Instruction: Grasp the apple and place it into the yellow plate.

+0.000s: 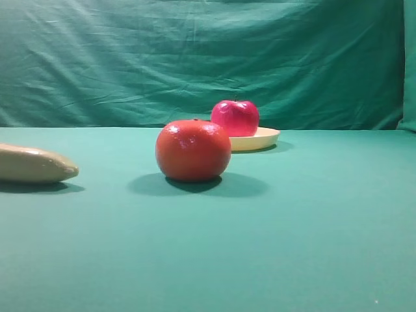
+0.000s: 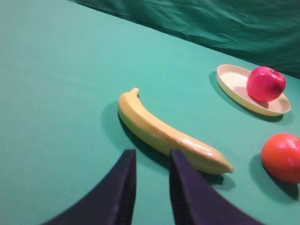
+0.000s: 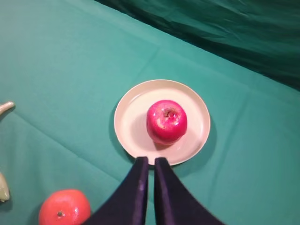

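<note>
The bright pinkish-red apple [image 3: 167,121] sits upright in the middle of the pale yellow plate [image 3: 131,112], stem dimple up. My right gripper [image 3: 151,160] hangs over the plate's near rim, apart from the apple, jaws shut and empty. The exterior high view shows the apple [image 1: 235,117] on the plate [image 1: 265,138] behind the orange-red fruit; neither gripper appears there. In the left wrist view the apple [image 2: 266,83] rests in the plate [image 2: 234,79] at far right. My left gripper [image 2: 152,157] hovers near the banana with a narrow gap between its dark fingers and nothing in them.
An orange-red tomato-like fruit [image 1: 193,149] stands in front of the plate, seen also as the fruit [image 3: 64,207] at lower left of the right wrist view. A long yellow banana [image 2: 168,133] lies left of it on the green cloth. A green backdrop [image 1: 195,58] closes the rear.
</note>
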Action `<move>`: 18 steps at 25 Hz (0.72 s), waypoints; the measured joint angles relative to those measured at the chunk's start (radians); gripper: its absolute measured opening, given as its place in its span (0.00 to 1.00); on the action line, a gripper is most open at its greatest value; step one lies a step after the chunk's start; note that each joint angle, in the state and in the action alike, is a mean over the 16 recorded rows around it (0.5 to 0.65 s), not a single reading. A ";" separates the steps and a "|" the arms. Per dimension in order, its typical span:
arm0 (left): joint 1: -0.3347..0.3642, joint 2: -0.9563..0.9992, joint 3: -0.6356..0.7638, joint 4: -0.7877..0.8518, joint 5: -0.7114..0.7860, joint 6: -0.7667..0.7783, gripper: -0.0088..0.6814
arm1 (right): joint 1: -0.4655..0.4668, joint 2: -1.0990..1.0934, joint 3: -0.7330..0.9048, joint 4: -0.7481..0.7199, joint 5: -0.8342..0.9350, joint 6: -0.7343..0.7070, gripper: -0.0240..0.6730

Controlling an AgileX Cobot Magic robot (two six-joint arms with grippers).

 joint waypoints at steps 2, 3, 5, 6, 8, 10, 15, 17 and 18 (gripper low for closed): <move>0.000 0.000 0.000 0.000 0.000 0.000 0.24 | 0.000 -0.089 0.080 -0.004 -0.020 0.000 0.03; 0.000 0.000 0.000 0.000 0.000 0.000 0.24 | 0.000 -0.132 0.114 -0.007 -0.025 -0.001 0.03; 0.000 0.000 0.000 0.000 0.000 0.000 0.24 | 0.000 -0.212 0.172 -0.013 -0.024 -0.002 0.03; 0.000 0.000 0.000 0.000 0.000 0.000 0.24 | 0.000 -0.250 0.195 -0.016 -0.020 -0.002 0.03; 0.000 0.000 0.000 0.000 0.000 0.000 0.24 | 0.000 -0.319 0.233 -0.026 -0.007 0.000 0.03; 0.000 0.000 0.000 0.000 0.000 0.000 0.24 | 0.000 -0.379 0.258 -0.039 0.012 0.006 0.03; 0.000 0.000 0.000 0.000 0.000 0.000 0.24 | 0.000 -0.490 0.286 -0.086 0.069 0.033 0.03; 0.000 0.000 0.000 0.000 0.000 0.000 0.24 | -0.003 -0.518 0.287 -0.103 0.091 0.046 0.03; 0.000 0.000 0.000 0.000 0.000 0.000 0.24 | -0.007 -0.531 0.288 -0.111 0.100 0.053 0.03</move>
